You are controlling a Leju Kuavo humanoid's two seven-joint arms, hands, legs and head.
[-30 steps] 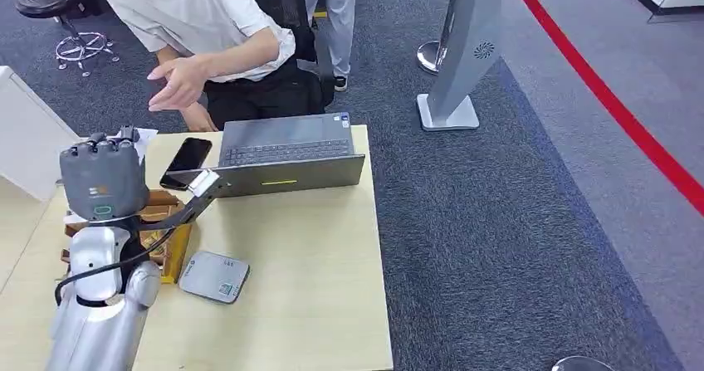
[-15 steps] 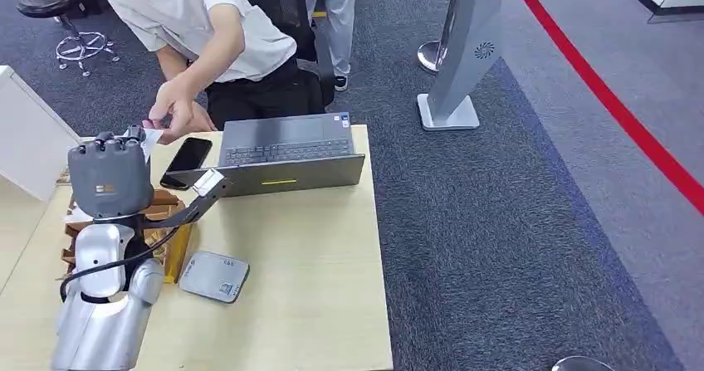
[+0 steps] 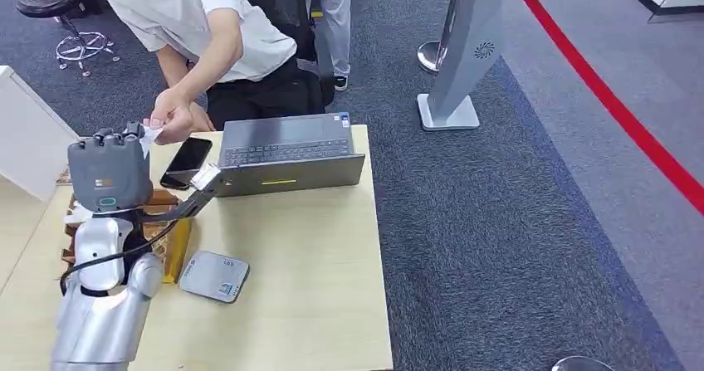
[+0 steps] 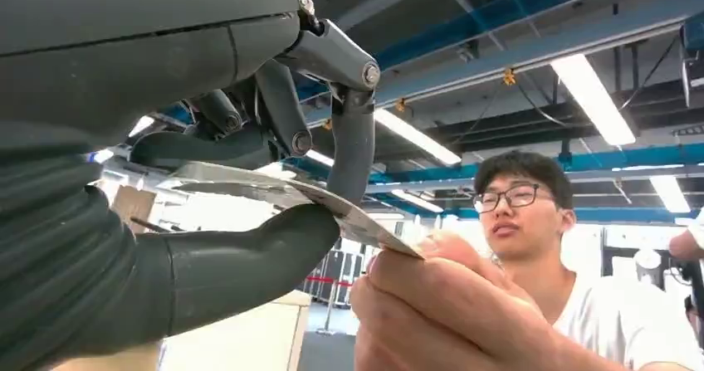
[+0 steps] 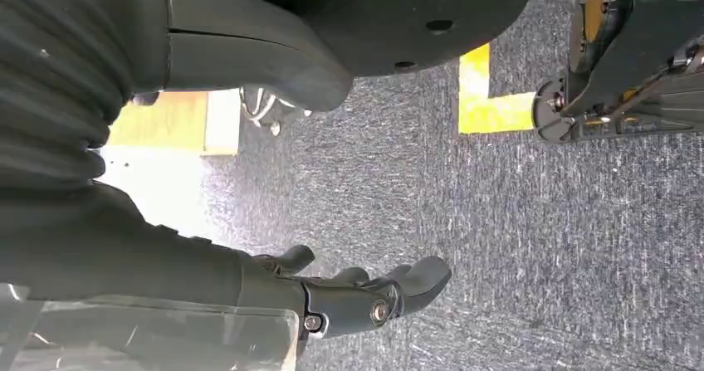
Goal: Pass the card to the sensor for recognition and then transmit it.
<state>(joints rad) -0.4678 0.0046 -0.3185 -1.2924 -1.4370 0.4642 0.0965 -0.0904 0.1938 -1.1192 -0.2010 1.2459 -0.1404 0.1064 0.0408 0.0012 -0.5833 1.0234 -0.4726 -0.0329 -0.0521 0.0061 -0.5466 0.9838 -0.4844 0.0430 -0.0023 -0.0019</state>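
card (thin, flat, glossy) pinched by left hand

The head view is evenly lit from overhead, with soft, short shadows under the laptop and no strong glare. In the left wrist view, ceiling light strips are blown out, the background behind the left hand is overexposed, and the person's hand is soft. In the right wrist view, a bright patch glares beside the dim right hand.
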